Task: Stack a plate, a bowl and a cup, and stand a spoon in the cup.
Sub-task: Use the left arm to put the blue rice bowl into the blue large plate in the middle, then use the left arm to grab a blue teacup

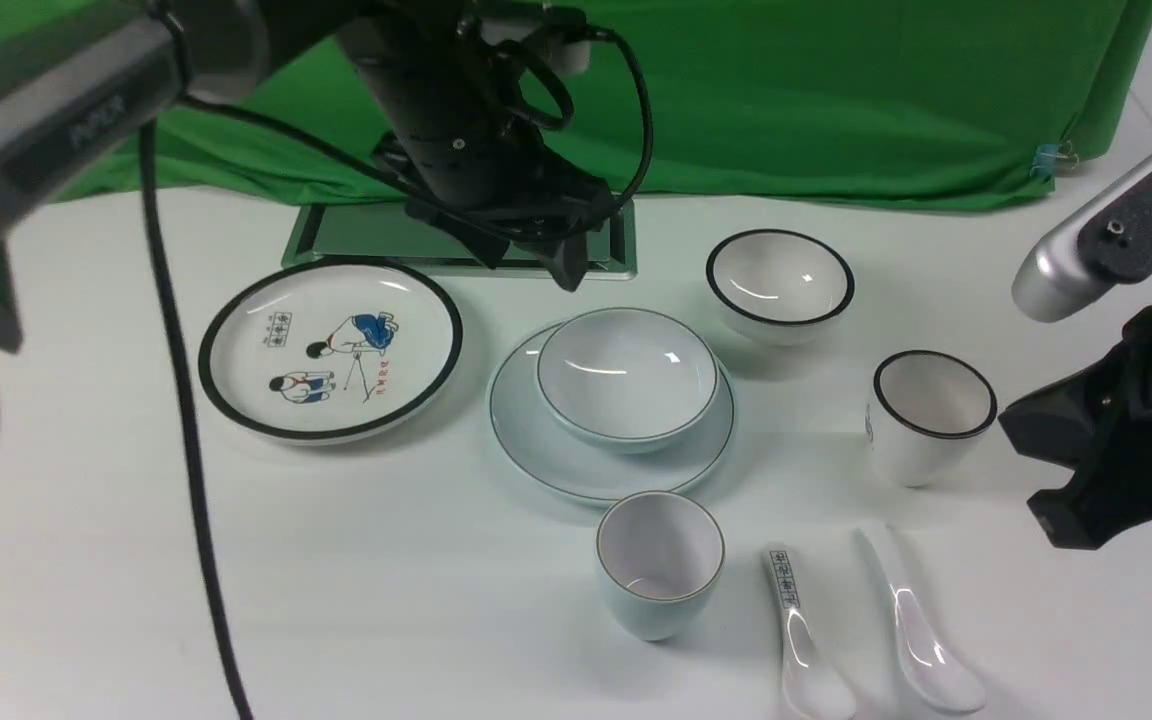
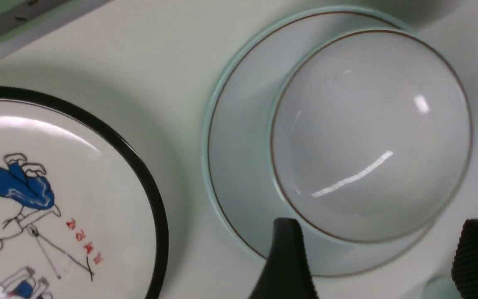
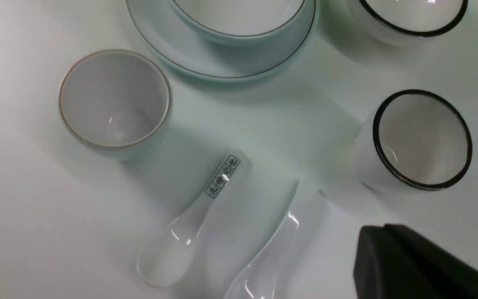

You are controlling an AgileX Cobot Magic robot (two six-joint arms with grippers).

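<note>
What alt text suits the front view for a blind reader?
A pale blue-green bowl sits on its matching plate, the left arm's jaws hanging behind it. The matching cup, a plain white spoon and a lettered spoon sit nearer, black-rimmed dishes around.

Bright light from above leaves white streaks in the bowl (image 1: 626, 375) and soft shadows; the left arm (image 1: 36, 110) looks blurry.

Front view looks forward; both wrist views look down closely, sharing the plate (image 2: 239, 174).
</note>
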